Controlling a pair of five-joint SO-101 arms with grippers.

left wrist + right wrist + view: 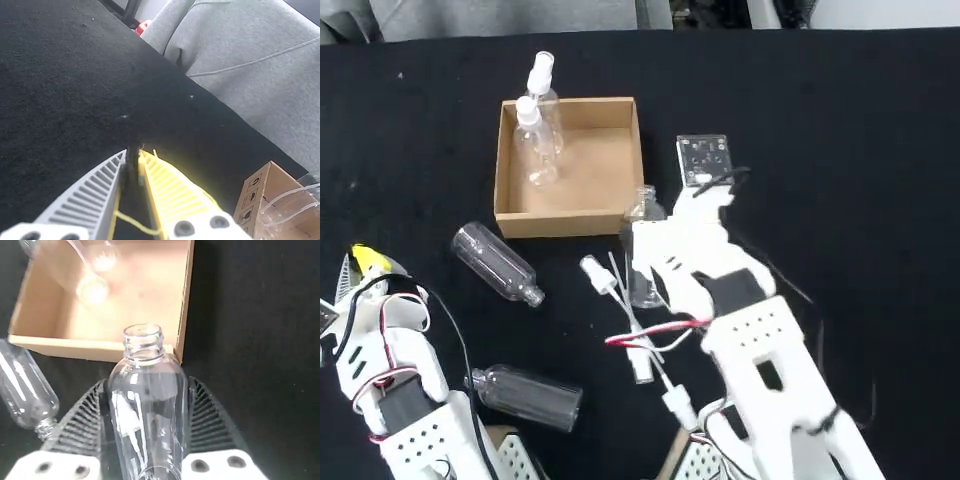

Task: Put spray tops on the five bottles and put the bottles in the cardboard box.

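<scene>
Gripping bottle (145, 405), open neck toward box (184, 315)

My left arm (405, 415) and right arm (765, 350) are white plastic with black motor blocks (735, 290) and red, black and white cables (640, 336). The left gripper (132, 152) has 1 grey ribbed finger (85, 200) and 1 yellow finger (170, 190); the right gripper (147, 385) has 2 dark ribbed fingers (210, 420).

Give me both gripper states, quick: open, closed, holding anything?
Left gripper: closed, empty.
Right gripper: closed on an uncapped clear bottle, just outside the cardboard box.
</scene>
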